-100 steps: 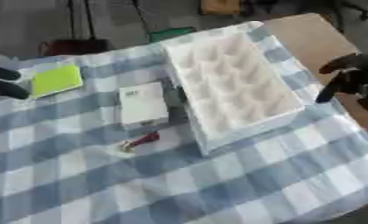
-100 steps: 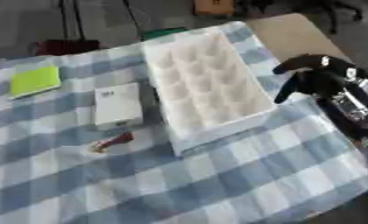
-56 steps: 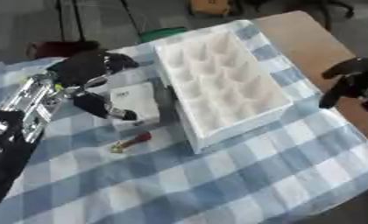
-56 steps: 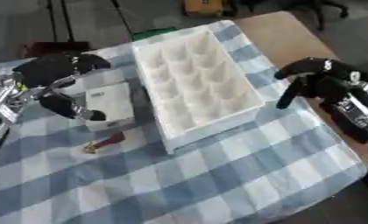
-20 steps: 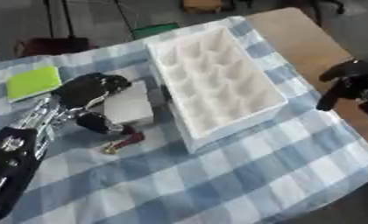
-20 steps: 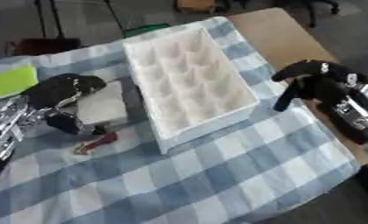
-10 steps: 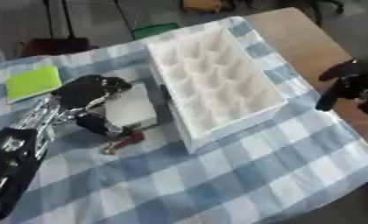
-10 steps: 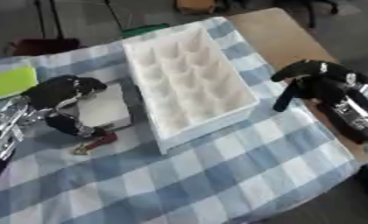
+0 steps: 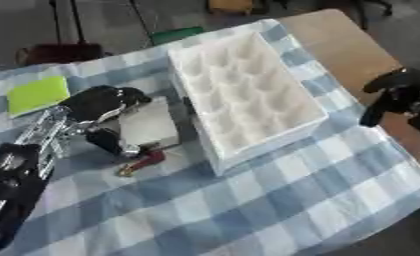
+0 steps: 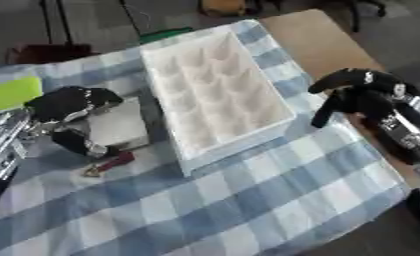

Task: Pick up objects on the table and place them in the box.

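On the blue-and-white checked tablecloth (image 9: 275, 200) we see a flat lime-green rectangular pad (image 9: 38, 94) lying at about ten o'clock, well apart from the rest. Just beside the tray's left wall lies a small white rectangular carton (image 9: 149, 124), and just below it, at about eight o'clock from the tray, a small red-and-gold object (image 9: 140, 163) whose shape we cannot make out. Beyond the cloth at two o'clock a bare stretch of brown wooden tabletop (image 9: 340, 40) shows.

Our left hand (image 9: 98, 105), black with silver links, comes in from the lower left and sits over the carton's left edge, its fingers curled over the top and the thumb (image 9: 108, 142) reaching down beside the carton's near corner, close to the red object. We cannot tell whether the fingers actually grip the carton or only rest on it. The hand hides the carton's left side.

Our right hand (image 10: 358, 95) hangs at three o'clock, over the cloth's edge and clear of the tray, its fingers drooping downward and curled, holding nothing.

The large white moulded tray with rows of cup-shaped hollows (image 9: 248, 95) lies askew in the middle. Its hollows look bare.
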Motion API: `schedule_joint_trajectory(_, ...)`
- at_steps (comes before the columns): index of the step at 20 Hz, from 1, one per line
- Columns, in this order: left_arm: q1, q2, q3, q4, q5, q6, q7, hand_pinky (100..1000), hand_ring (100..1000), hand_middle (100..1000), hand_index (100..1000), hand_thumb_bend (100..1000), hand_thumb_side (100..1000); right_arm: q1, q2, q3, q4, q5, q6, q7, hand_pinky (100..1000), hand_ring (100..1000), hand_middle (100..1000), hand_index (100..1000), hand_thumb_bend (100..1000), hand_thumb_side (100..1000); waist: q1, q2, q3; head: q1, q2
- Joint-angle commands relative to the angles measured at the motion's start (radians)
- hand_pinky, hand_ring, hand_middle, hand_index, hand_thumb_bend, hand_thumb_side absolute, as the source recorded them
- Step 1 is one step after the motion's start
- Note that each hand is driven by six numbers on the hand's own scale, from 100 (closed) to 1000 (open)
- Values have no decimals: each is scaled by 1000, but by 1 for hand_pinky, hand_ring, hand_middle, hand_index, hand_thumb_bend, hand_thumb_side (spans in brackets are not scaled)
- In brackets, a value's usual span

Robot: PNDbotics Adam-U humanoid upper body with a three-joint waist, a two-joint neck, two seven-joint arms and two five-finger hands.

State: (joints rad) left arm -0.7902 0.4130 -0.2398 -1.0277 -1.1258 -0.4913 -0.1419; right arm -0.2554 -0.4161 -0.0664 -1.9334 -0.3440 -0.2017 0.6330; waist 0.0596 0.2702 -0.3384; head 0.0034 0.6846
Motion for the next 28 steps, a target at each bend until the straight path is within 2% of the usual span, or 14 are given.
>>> schedule_joint_trajectory(1, -2, 16, -5, -8, 28, 3, -20, 652, 346, 583, 938, 584, 643, -11, -8, -5, -9, 2, -2, 2, 574, 545, 738, 814, 100, 719, -8, -14, 0, -3, -12)
schedule_joint_trajectory(2, -1, 16, -2, -10, 43, 9, -22, 612, 267, 550, 931, 509, 537, -11, -8, -5, -9, 2, -3, 1, 574, 545, 738, 813, 100, 719, -8, -14, 0, -5, -12)
schedule_joint_trajectory(7, 2, 22, 8, -45, 146, 45, -54, 587, 238, 527, 926, 448, 492, -9, -7, -6, -9, 2, -4, 1, 574, 544, 738, 813, 100, 720, -10, -14, 2, -7, -12)
schedule_joint_trajectory(8, 0, 28, 14, -63, 172, 53, -58, 573, 225, 513, 925, 402, 467, -9, -7, -7, -9, 2, -4, 0, 575, 544, 738, 813, 100, 719, -11, -15, 3, -8, -12)
schedule_joint_trajectory(13, -1, 66, 40, -170, 305, 109, -94, 565, 219, 506, 923, 389, 430, -7, -8, -8, -8, 1, -6, -1, 575, 544, 738, 813, 100, 719, -14, -16, 6, -12, -12)
schedule_joint_trajectory(16, -8, 88, 53, -245, 376, 141, -98, 553, 211, 493, 919, 382, 364, -6, -8, -9, -8, 0, -7, -2, 575, 544, 738, 813, 100, 720, -16, -17, 7, -14, -12)
schedule_joint_trajectory(20, -28, 94, 37, -322, 451, 168, -107, 552, 217, 497, 919, 408, 315, -8, -8, -7, -8, -3, -7, -1, 575, 544, 738, 814, 100, 717, -17, -18, 2, -12, -10)
schedule_joint_trajectory(28, -113, 61, -18, -314, 468, 157, -92, 541, 222, 509, 919, 475, 292, -24, -6, 5, -13, -20, -7, 6, 575, 544, 737, 813, 100, 710, -14, -19, -47, 9, -19)
